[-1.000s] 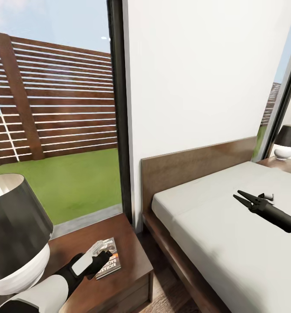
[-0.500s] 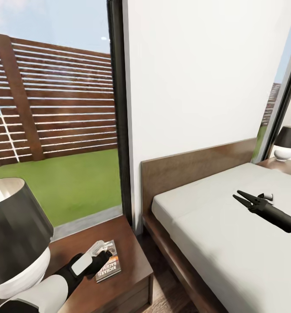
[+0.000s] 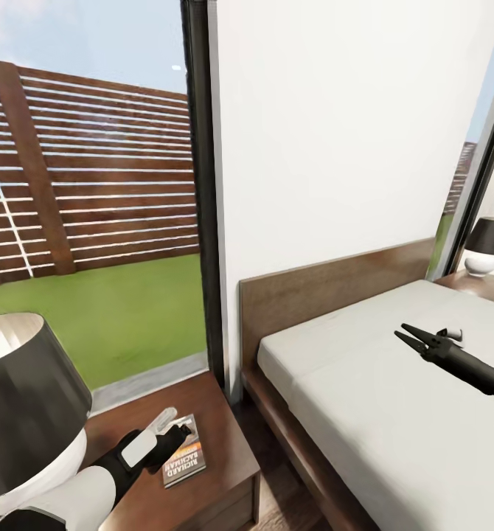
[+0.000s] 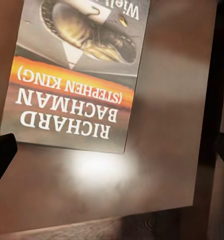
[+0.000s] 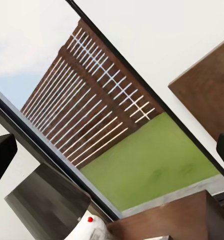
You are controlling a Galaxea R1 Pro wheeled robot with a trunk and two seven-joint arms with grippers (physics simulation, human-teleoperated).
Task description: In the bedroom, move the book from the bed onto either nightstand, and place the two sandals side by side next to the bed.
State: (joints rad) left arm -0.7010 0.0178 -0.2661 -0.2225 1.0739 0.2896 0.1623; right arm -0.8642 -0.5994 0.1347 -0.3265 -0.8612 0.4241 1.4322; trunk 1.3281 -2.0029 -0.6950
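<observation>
Because the paperback book with the grey and orange cover (image 3: pixel 183 461) now lies flat on the glossy dark brown wooden nightstand (image 3: pixel 221 420) at the near left, the first half of the task looks settled: it rests face up on that tabletop, inside the edges, so it should not slide off. In the left wrist view the book (image 4: pixel 79 75) shows no finger touching it, and bare wood lies between its lower edge and the dark fingertip at the picture's border. The left gripper (image 3: pixel 175 429) hovers just above the book's near edge with its black fingers apart and nothing between them, which fits a release rather than a hold.

Beside it, the round lamp with the dark shade and white base (image 3: pixel 26 413) crowds the near left of the nightstand, so the book sits toward the right part of the top, where there was room.

Over the off-white mattress of the large dark-framed bed (image 3: pixel 394 413), the right gripper (image 3: pixel 403 332) hangs with its black jaws slightly parted and empty, apparently parked clear of the work. A second nightstand with a matching lamp (image 3: pixel 489 247) stands at the far right.

What remains, by my judgement, is the pair of sandals.
</observation>
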